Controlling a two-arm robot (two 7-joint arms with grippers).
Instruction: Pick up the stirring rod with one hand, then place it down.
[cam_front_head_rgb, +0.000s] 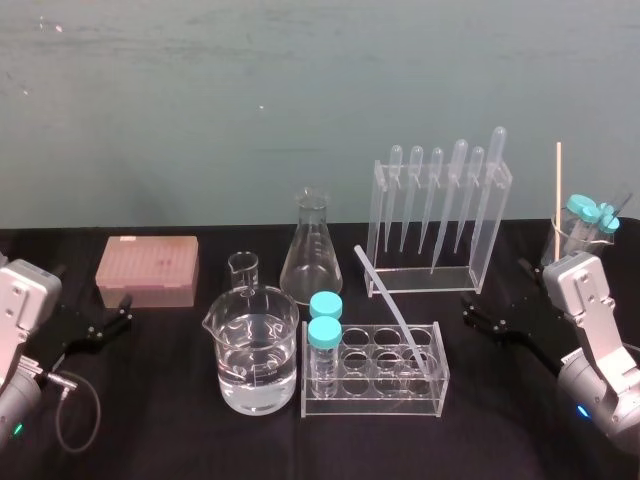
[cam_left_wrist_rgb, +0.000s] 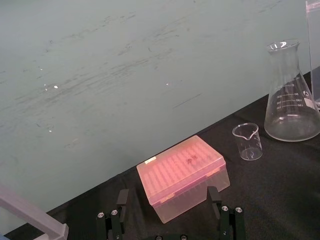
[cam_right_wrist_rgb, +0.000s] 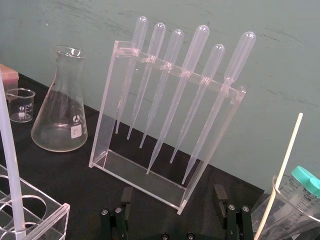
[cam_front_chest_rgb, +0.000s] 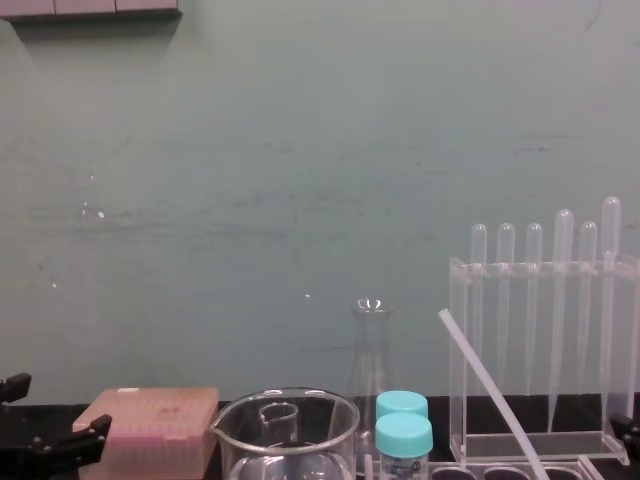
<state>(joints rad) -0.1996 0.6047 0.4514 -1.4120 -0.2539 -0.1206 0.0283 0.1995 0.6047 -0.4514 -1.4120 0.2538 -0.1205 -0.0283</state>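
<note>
Head view: the stirring rod (cam_front_head_rgb: 396, 310) leans in the tube rack (cam_front_head_rgb: 375, 400), its top toward 11 o'clock. Two teal-capped tubes (cam_front_head_rgb: 324, 333) stand at its 9 o'clock and the pipette stand (cam_front_head_rgb: 435, 215) at 12. Flask (cam_front_head_rgb: 310, 250) markings are unreadable. Beaker (cam_front_head_rgb: 258, 355) holds clear liquid. Left gripper (cam_left_wrist_rgb: 168, 194) at 8 o'clock and right gripper (cam_right_wrist_rgb: 172, 192) at 4 o'clock gape wide, empty.

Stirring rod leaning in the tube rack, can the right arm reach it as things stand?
Probably yes. The right pincer sits open beside the tube rack, bare cloth between, and the stirring rod sticks up free above the rack; the pipette stand is close behind.
</note>
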